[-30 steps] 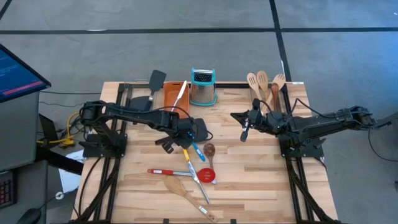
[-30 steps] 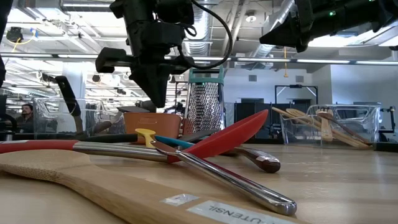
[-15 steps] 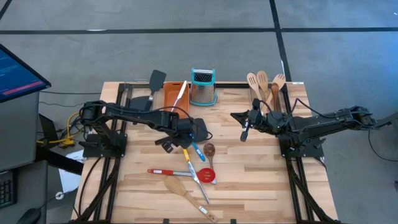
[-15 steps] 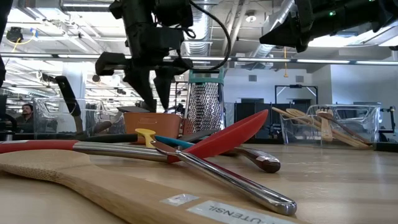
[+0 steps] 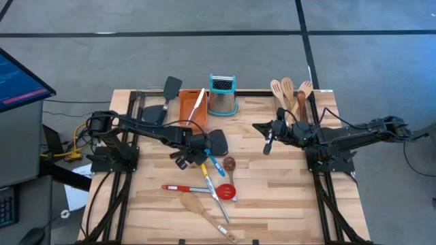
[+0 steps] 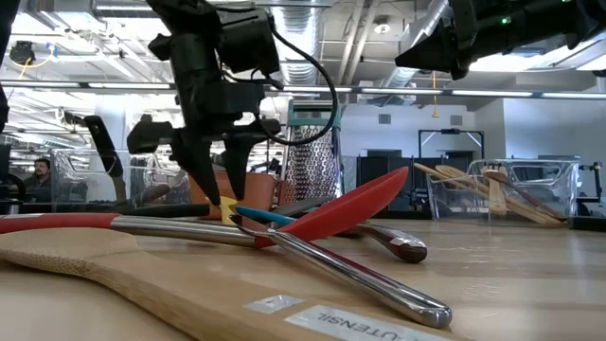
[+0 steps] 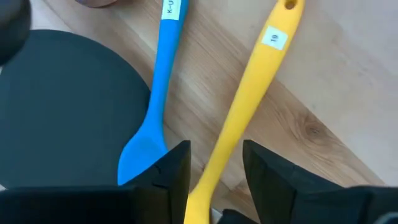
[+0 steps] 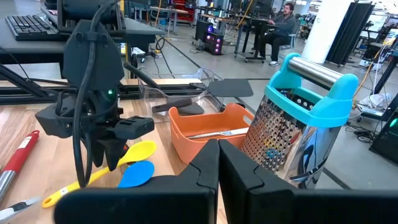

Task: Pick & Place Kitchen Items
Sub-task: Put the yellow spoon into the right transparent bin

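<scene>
Left gripper [image 7: 214, 171] jaws open astride the yellow spoon [image 7: 249, 99] — tag perhaps "19"; right gripper [image 8: 217, 163] shut.

steel box grater [image 5: 222, 95] with teal top, orange tray [image 5: 190, 103], wooden table [image 5: 272, 197]

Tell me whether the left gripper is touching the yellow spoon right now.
Apart. In the left wrist view the left gripper has its fingers open on either side of the yellow spoon handle, with pale wood showing between the handle and each finger.
</scene>
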Tool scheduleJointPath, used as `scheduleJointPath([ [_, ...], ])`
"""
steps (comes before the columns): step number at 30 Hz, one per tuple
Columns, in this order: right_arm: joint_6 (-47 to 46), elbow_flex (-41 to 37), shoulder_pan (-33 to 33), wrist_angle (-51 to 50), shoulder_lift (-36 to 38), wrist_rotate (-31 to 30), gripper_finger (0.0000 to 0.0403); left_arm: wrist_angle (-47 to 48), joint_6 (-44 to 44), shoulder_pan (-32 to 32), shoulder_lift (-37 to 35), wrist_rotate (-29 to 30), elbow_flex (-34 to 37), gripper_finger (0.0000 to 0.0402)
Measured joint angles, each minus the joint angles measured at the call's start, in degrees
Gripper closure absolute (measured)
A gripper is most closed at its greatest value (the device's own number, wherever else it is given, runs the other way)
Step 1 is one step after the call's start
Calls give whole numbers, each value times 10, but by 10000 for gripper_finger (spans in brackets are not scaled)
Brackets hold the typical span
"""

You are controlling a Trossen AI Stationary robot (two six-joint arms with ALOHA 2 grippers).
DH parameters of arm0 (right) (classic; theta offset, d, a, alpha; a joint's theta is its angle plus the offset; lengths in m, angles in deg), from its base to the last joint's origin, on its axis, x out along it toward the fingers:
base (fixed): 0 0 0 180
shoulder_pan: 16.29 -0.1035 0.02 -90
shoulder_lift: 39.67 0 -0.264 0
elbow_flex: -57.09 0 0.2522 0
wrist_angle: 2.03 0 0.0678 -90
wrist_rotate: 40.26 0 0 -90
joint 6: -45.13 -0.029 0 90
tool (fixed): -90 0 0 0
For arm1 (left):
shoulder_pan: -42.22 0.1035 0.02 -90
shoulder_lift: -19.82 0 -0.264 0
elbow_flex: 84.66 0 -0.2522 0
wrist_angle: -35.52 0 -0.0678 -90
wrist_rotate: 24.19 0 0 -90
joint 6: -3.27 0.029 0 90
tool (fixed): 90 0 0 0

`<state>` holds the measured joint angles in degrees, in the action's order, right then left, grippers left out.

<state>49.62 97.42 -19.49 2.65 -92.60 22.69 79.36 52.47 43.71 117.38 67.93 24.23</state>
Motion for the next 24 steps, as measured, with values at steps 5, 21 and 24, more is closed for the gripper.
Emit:
scheduleJointPath([
  [5,0,0,0,0,0,0,402,-12,-1,9,0,0,20,271],
  [21,0,0,0,0,0,0,402,-66,-2,13,0,0,59,279],
  [24,0,0,0,0,0,0,402,-68,-2,13,0,0,59,301],
])
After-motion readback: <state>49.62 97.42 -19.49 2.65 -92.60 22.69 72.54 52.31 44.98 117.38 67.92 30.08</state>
